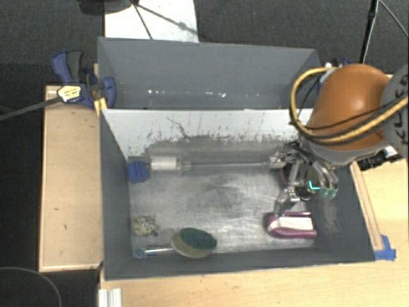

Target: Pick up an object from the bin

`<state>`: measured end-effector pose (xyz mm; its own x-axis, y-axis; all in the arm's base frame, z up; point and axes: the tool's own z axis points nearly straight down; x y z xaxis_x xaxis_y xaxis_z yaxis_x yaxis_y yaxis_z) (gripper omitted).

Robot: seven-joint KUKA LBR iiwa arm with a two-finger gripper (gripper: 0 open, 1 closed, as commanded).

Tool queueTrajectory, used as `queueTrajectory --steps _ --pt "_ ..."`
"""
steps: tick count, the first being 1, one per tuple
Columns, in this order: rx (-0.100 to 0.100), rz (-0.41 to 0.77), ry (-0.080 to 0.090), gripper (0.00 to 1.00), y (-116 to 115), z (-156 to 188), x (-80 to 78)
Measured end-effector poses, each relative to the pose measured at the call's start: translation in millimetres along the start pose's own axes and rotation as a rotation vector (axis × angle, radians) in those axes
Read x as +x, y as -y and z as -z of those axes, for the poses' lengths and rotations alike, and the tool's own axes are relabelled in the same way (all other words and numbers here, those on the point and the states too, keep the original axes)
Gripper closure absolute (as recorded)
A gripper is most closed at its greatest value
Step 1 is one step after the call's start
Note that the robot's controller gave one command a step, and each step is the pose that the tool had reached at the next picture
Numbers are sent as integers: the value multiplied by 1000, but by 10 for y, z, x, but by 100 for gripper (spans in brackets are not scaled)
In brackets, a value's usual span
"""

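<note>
Gripper (295, 194) at 4 o'clock, just above purple-and-white block (291, 225); its spread I cannot tell. Looks light, stiff; I'd pinch its long sides.

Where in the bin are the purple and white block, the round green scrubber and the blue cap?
purple and white block (298, 223), camera view, on its white top.
round green scrubber (195, 240), camera view, middle of its green pad.
blue cap (137, 171), camera view, its middle.
</note>
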<state>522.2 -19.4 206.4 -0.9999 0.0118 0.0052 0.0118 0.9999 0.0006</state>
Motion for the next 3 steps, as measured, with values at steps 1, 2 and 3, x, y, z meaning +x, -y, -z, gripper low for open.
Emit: queueTrajectory --steps 1,2,3 --pt "0 208 0 0 342 -847 412" --pt "1 208 15 0 543 -1347 317" --pt "2 212 24 100 533 -1320 291"
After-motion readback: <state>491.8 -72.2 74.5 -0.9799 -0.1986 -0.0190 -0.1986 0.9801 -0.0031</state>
